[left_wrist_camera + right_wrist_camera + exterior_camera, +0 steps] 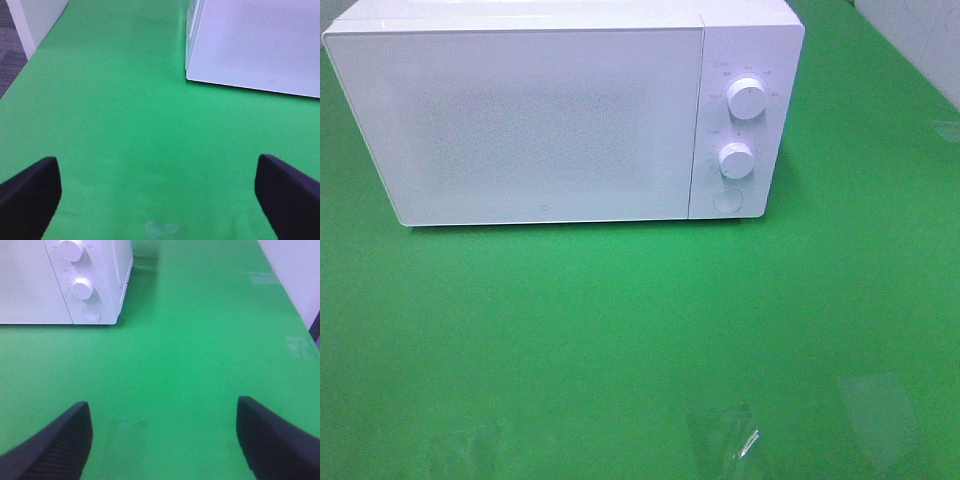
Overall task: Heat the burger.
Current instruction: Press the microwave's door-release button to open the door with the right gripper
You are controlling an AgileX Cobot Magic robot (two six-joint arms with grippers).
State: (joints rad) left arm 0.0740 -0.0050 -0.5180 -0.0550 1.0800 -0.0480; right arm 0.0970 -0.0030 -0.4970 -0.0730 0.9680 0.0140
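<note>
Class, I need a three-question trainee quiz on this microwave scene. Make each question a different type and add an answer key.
1. True or false: the door of the microwave is closed.
2. Multiple choice: how many round knobs sit above the round button on the control panel? A one, B two, C three.
3. Fill the gap: the left gripper and the right gripper both stand ___ above the green table, holding nothing.

Key: 1 true; 2 B; 3 open.
</note>
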